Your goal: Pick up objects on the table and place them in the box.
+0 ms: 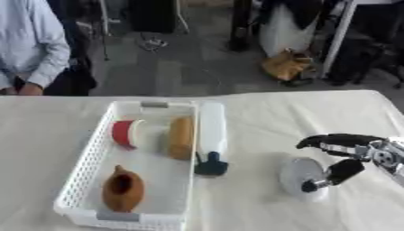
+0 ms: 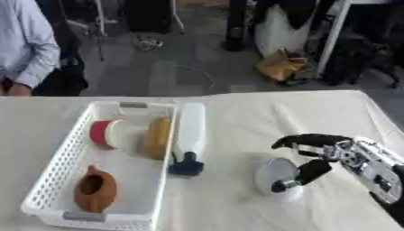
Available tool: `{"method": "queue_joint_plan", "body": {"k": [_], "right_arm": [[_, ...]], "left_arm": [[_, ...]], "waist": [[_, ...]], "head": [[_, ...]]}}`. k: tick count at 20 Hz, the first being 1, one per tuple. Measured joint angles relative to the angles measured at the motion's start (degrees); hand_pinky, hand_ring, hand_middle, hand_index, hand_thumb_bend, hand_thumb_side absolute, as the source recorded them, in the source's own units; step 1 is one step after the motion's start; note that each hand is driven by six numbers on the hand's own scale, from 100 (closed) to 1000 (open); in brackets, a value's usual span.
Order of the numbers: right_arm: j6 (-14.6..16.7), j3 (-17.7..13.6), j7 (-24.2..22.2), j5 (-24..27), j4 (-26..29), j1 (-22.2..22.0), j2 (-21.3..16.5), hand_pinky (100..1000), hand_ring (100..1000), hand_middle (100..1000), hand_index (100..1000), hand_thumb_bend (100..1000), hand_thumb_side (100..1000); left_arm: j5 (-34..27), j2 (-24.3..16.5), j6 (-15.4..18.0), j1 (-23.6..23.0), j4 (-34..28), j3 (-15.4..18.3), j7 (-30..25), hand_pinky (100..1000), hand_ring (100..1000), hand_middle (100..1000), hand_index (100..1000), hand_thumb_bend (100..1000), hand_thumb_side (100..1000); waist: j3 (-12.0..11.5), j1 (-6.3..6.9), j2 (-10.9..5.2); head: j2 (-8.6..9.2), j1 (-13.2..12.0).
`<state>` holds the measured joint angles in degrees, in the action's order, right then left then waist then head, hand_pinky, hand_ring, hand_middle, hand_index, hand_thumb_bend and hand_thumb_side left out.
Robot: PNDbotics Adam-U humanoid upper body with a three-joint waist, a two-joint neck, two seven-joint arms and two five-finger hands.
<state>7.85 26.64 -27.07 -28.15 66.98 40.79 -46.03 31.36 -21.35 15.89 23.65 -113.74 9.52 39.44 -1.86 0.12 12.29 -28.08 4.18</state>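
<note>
Right robot hand [image 2: 315, 158] on tabletop [image 1: 260, 113], fingers and thumb spread open next to white round object [image 1: 302, 179]; white basket [image 1: 87, 167] well left.

Beyond the tabletop [image 1: 260, 113], covered in white cloth, lies a grey floor [image 1: 181, 67]. A crumpled yellowish-brown bag [image 1: 286, 64], perhaps paper, sits on it beside a slanting white pole [image 1: 339, 38]. Pale cables [image 1: 151, 43] trail across the floor near black stands [image 1: 154, 16] at the far edge.
</note>
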Motion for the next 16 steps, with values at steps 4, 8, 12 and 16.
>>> {"method": "queue_joint_plan", "body": {"k": [4, 8, 12, 16], "right_arm": [[-0.55, 0.03, -0.56, 0.56, 0.04, -0.09, 0.00, 850, 1000, 1000, 1000, 810, 654], [-1.01, 0.34, -1.02, 0.81, 0.09, -0.50, -0.01, 828, 1000, 1000, 1000, 804, 631], [-1.31, 0.35, -1.31, 1.00, 0.09, -0.50, -0.01, 787, 1000, 1000, 1000, 803, 609], [-1.58, 0.36, -1.59, 1.49, 0.09, -0.51, -0.01, 792, 1000, 1000, 1000, 806, 622]], "left_arm": [[0.00, 0.00, -0.07, 0.00, 0.00, 0.00, -0.05, 997, 973, 886, 917, 100, 1000], [0.00, 0.00, -0.10, 0.00, 0.00, 0.01, -0.06, 998, 973, 880, 915, 100, 1000], [0.00, 0.00, -0.13, 0.00, 0.00, 0.01, -0.05, 1000, 973, 876, 912, 100, 1000], [0.00, 0.01, -0.16, 0.00, 0.00, 0.01, -0.05, 1000, 972, 872, 910, 100, 1000]], "waist": [[0.00, 0.00, 0.00], [0.01, 0.01, 0.00], [0.02, 0.02, 0.00], [0.02, 0.03, 0.01]], "head": [[0.00, 0.01], [0.01, 0.03], [0.02, 0.06], [0.02, 0.12]]}}
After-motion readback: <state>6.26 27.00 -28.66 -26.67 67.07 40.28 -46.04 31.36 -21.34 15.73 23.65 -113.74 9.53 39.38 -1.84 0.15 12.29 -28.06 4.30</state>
